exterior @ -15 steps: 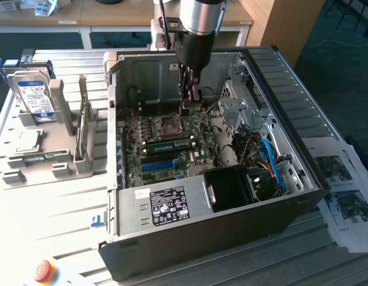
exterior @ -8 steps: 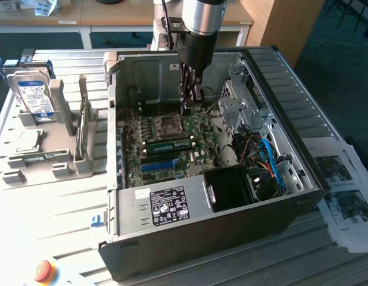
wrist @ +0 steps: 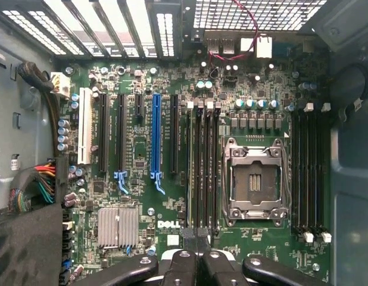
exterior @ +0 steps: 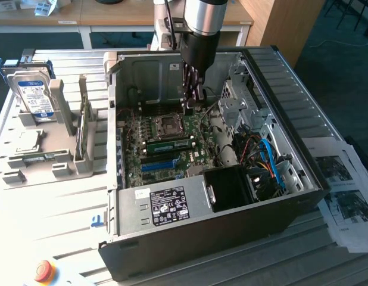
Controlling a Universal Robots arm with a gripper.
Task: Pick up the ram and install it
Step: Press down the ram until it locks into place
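Observation:
The ram (exterior: 169, 145), a long green stick, stands on edge in a black slot of the motherboard (exterior: 136, 128), just beside the empty processor socket (exterior: 170, 124). My gripper (exterior: 194, 105) hangs inside the open computer case, above the board and past the ram's end toward the exterior view's right. In the wrist view the fingertips (wrist: 185, 257) press together with nothing between them; my gripper (wrist: 196, 237) hovers over the end of the black memory slots (wrist: 202, 167) next to the socket (wrist: 255, 182). I cannot make out the ram from this straight-down angle.
The case walls (exterior: 121, 71) close in on all sides. A drive cage (exterior: 234, 98) and loose cables (exterior: 267, 158) crowd the exterior view's right. A blue slot (wrist: 155, 134) and heatsink (wrist: 118, 226) sit on the board. A grey parts tray (exterior: 65, 170) holds a hard drive (exterior: 34, 95).

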